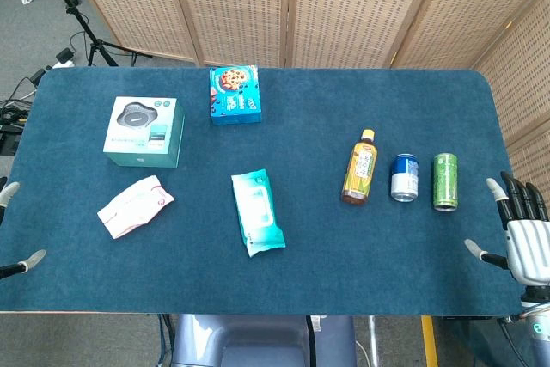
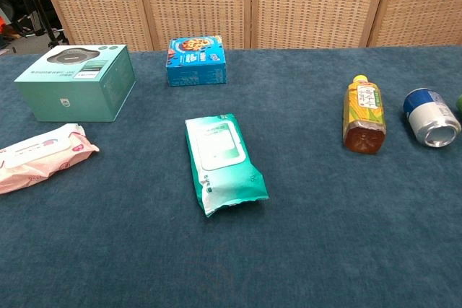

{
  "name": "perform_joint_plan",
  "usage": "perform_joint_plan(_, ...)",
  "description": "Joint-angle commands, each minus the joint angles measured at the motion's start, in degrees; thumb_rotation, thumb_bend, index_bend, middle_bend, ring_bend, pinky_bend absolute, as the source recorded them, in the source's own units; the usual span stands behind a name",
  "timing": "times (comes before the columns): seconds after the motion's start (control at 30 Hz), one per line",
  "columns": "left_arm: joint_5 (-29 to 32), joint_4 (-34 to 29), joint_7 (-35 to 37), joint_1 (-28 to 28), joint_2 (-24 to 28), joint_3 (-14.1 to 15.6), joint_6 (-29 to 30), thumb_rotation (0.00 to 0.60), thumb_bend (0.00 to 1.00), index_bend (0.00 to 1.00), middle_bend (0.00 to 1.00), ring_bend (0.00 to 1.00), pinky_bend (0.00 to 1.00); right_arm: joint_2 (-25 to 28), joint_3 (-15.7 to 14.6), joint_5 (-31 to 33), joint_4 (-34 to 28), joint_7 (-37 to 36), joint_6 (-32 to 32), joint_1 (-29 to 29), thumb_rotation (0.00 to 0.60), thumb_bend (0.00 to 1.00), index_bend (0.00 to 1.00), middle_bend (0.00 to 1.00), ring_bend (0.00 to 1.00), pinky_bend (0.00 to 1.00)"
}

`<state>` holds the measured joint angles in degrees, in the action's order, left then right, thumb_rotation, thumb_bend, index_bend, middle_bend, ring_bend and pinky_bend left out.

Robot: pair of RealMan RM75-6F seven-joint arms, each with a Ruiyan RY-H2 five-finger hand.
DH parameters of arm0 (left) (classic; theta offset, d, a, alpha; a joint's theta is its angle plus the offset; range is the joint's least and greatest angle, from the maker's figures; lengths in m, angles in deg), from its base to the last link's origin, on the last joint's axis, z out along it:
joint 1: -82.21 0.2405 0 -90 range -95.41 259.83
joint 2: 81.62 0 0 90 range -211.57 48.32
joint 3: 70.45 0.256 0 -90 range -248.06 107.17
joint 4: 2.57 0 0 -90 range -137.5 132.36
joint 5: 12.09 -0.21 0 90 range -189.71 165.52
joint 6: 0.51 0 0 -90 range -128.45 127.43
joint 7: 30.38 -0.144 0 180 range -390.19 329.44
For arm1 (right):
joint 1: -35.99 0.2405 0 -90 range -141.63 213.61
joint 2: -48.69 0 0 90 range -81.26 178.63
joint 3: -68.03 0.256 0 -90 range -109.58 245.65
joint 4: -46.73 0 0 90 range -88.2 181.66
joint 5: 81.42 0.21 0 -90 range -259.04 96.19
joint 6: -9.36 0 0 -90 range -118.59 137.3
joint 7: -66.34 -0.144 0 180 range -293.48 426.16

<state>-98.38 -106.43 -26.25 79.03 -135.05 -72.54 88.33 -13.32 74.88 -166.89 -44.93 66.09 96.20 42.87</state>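
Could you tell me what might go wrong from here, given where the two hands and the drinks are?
The right hand hovers open at the table edge, nearest the green can. Reaching in, it could roll that can into the blue can and the yellow tea bottle, which lie on their sides in a close row. Of the left hand only fingertips show, so its approach to the pink wipes pack is hard to judge.

In the head view the left hand (image 1: 10, 229) is mostly cut off by the left edge, with only fingertips showing. The right hand (image 1: 522, 234) runs off the right edge at the near corner. In the chest view neither hand shows; the pink pack (image 2: 40, 156) is clipped at the left edge, and the green can (image 2: 459, 102) is a sliver at the right edge. Print on the teal box (image 2: 76, 81) is too small to read.
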Motion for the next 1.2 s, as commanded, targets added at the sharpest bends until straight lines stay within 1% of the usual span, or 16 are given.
perform_joint_plan(0.03,-0.41,0.12,0.51,0.14,0.22,0.12,0.14,0.600,0.00,0.00,0.00,0.00,0.00,0.30,-0.04,-0.29,0.04,-0.65,-0.04,0.05,0.600,0.00,0.00,0.00,0.00,0.00)
perform_joint_plan(0.3,-0.92,0.39,1.25,-0.11,0.73,-0.06,-0.13,0.600,0.00,0.00,0.00,0.00,0.00,0.47,0.89,0.90,1.36,-3.42,-0.55,0.38,0.600,0.00,0.00,0.01,0.00,0.00)
perform_joint_plan(0.33,-0.94,0.39,1.37,-0.13,0.82,-0.18,-0.02,0.600,0.00,0.00,0.00,0.00,0.00,0.51,1.37,1.65,1.65,-4.22,-0.72,0.48,0.600,0.00,0.00,0.08,0.05,0.02)
perform_joint_plan(0.37,-0.86,0.37,1.57,-0.12,0.87,-0.32,0.10,0.600,0.00,0.00,0.00,0.00,0.00,0.47,1.97,2.50,2.07,-4.84,-0.85,0.62,0.600,0.00,0.00,0.17,0.13,0.10)
perform_joint_plan(0.4,-0.73,0.36,1.77,-0.11,0.90,-0.47,0.22,0.600,0.00,0.00,0.00,0.00,0.00,0.28,2.74,3.47,2.80,-5.11,-0.81,0.80,0.600,0.00,0.00,0.37,0.32,0.28)
perform_joint_plan(0.43,-0.47,0.40,1.88,-0.14,0.90,-0.66,0.25,0.600,0.00,0.00,0.00,0.00,0.00,-0.34,3.86,4.49,4.37,-4.75,-0.41,1.16,0.600,0.00,0.00,0.58,0.53,0.53)
perform_joint_plan(0.47,-0.31,0.42,1.80,-0.23,0.89,-0.74,0.08,0.600,0.00,0.00,0.00,0.00,0.00,-0.94,4.57,4.93,5.73,-4.26,0.04,1.46,0.600,0.01,0.00,0.69,0.65,0.70)
perform_joint_plan(0.5,-0.16,0.40,1.68,-0.35,0.88,-0.80,-0.17,0.600,0.00,0.00,0.00,0.00,0.00,-1.48,4.90,5.61,6.91,-3.71,-0.28,1.73,0.600,0.08,0.00,0.80,0.78,0.87)
perform_joint_plan(0.53,0.07,0.35,1.38,-0.64,0.85,-0.94,-0.63,0.600,0.00,0.00,0.00,0.00,0.00,-1.85,4.96,6.46,8.03,-3.26,-1.52,2.16,0.600,0.23,0.00,0.87,0.85,0.96)
perform_joint_plan(0.57,0.33,0.35,1.06,-0.83,0.77,-1.09,-0.90,0.600,0.00,0.00,0.00,0.00,0.00,-1.92,4.96,6.98,8.63,-3.35,-2.74,2.57,0.600,0.34,0.00,0.89,0.89,0.98)
perform_joint_plan(0.6,0.67,0.30,0.63,-1.01,0.64,-1.24,-1.18,0.600,0.00,0.00,0.00,0.00,0.00,-1.96,5.04,7.50,9.01,-3.60,-3.73,2.90,0.600,0.53,0.00,0.92,0.92,1.00)
perform_joint_plan(0.63,1.09,0.12,0.02,-1.27,0.49,-1.40,-1.64,0.600,0.00,0.00,0.00,0.00,0.00,-1.88,5.06,8.08,9.47,-3.91,-5.22,3.40,0.600,0.66,0.00,0.93,0.93,1.00)
perform_joint_plan(0.73,1.28,-0.44,-0.91,-1.70,0.50,-1.64,-2.15,0.600,0.00,0.00,0.00,0.00,0.00,-1.22,4.21,8.90,10.33,-3.34,-9.61,4.63,0.600,0.88,0.00,0.94,0.96,1.00)
perform_joint_plan(0.8,1.25,-1.14,-1.21,-2.00,0.60,-2.04,-2.11,0.600,0.00,0.00,0.00,0.00,0.00,-0.62,2.64,9.77,10.89,-1.62,-16.22,6.63,0.600,0.97,0.00,0.94,0.97,1.00)
perform_joint_plan(1.0,2.11,-1.79,-1.57,-2.27,0.97,-2.00,-3.23,0.600,0.00,0.00,0.00,0.00,0.00,-1.36,1.61,15.37,11.25,5.82,-26.58,10.58,0.600,1.00,0.00,0.95,0.99,1.00)
perform_joint_plan(1.2,2.54,-2.01,-1.99,-2.37,0.85,-2.02,-3.62,0.600,0.00,0.00,0.00,0.00,0.00,-2.22,1.85,18.75,10.48,10.14,-28.48,12.03,0.600,1.00,0.00,0.95,0.99,1.00)
